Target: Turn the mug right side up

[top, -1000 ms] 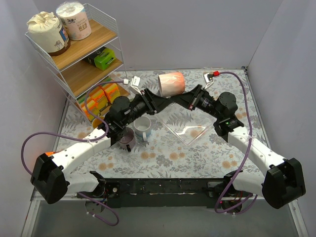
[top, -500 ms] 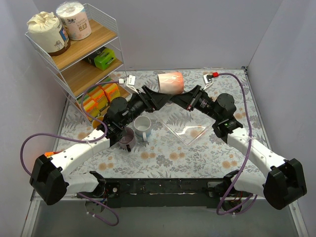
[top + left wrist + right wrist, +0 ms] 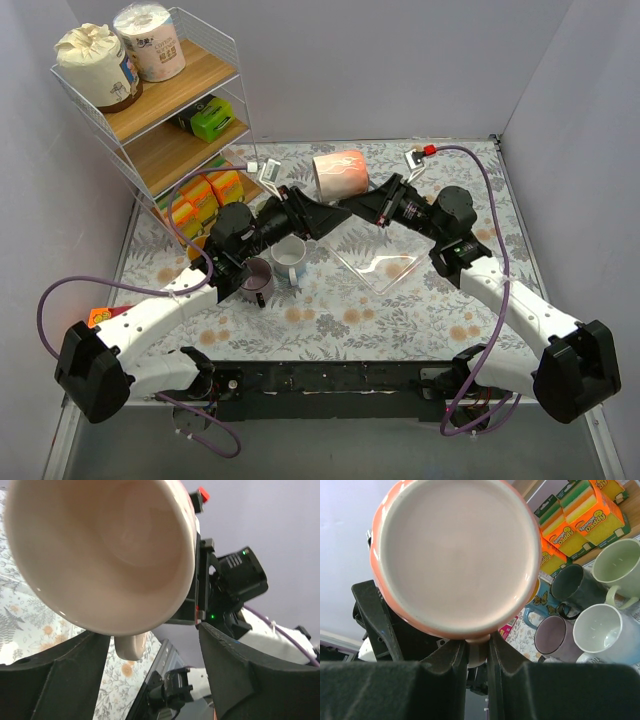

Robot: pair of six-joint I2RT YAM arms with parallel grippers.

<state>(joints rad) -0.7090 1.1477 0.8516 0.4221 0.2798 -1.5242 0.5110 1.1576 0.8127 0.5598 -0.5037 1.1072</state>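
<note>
Two wrist views: right fingers [image 3: 449, 661] pinch the mug [image 3: 457, 555] by its handle [image 3: 477, 653], left fingers [image 3: 65, 675] spread.

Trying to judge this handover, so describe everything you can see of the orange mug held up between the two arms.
The orange mug looks like glossy ceramic: orange-pink outside with pale swirls, cream inside and on its base. It hangs above the far middle of the table, on its side, mouth toward the left arm, base toward the right. The right gripper pinches its handle. The left gripper is open around the handle; contact there is unclear.
</note>
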